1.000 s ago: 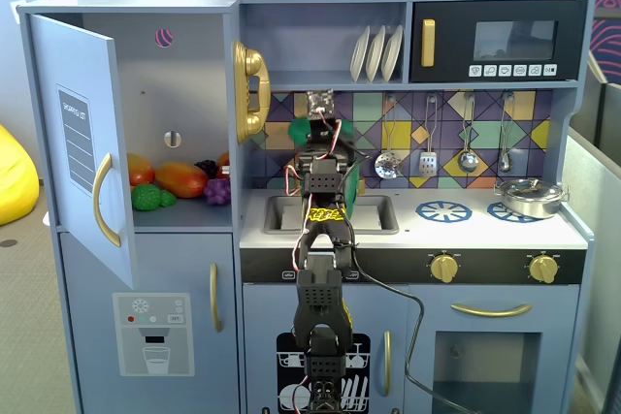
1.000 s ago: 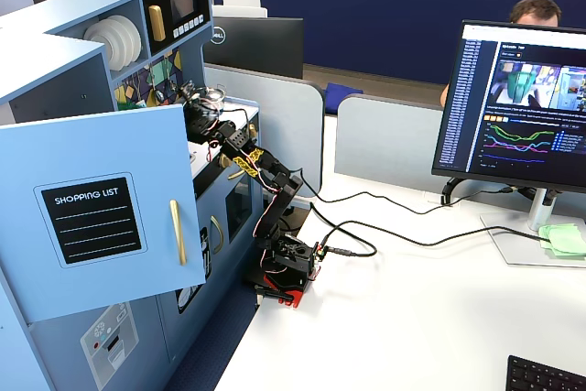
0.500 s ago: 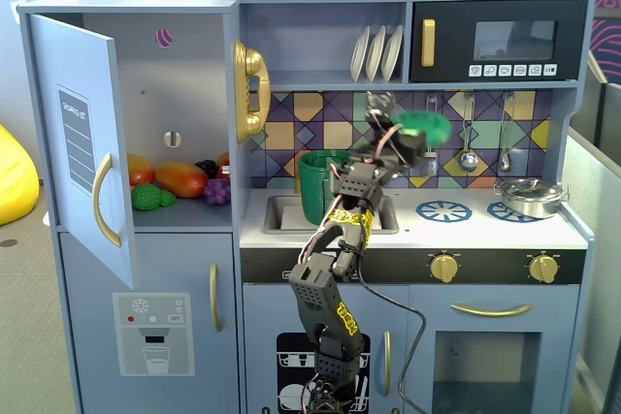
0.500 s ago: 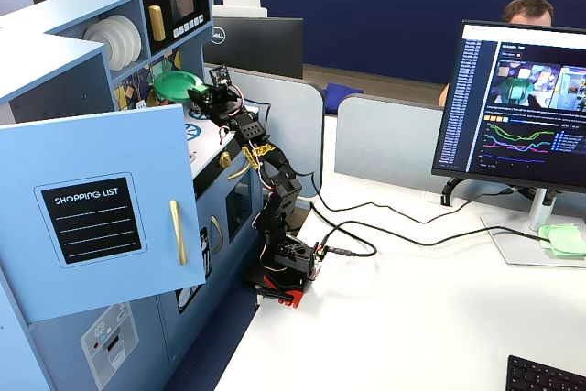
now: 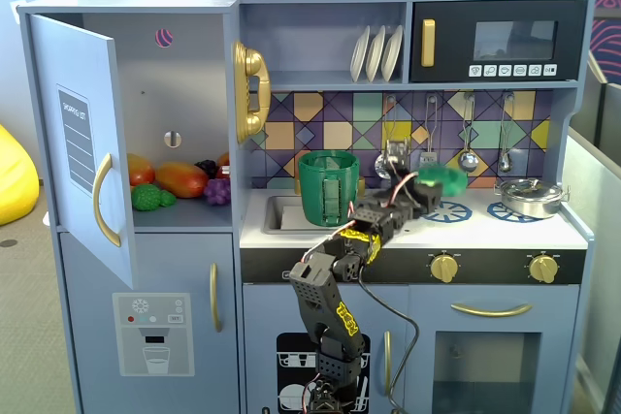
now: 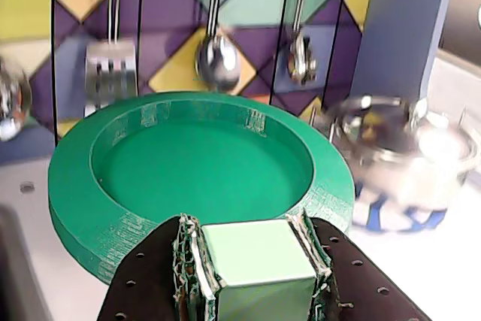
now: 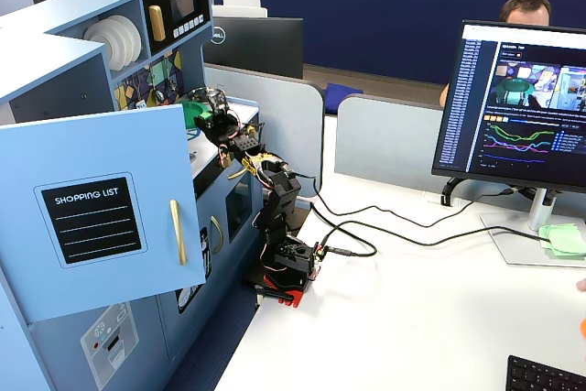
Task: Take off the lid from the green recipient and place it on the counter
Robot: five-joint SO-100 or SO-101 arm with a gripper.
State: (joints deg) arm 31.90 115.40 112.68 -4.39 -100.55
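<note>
Already the lid (image 6: 203, 178) is off the recipient (image 5: 328, 188), which stands open-topped in the sink, and the hand (image 6: 259, 261) is clamped on the lid's pale strap handle, both fingers pressed against its sides in the wrist view. In a fixed view the lid (image 5: 441, 179) is blurred and held in the air to the right of the recipient, above the blue burner rings and left of the silver pot (image 5: 529, 198). What remains, as I judge it, is the set-down, and it wants a slow, level descent onto a bare white patch of worktop between recipient and pot. The pot (image 6: 406, 157) sits close on the right in the wrist view, so the lid's far rim should be kept from swinging into it. Hanging utensils (image 6: 216, 62) are just behind; do not reach deeper. Let the lid's underside touch flat before the fingers part, then lift straight up so the handle is not dragged.
</note>
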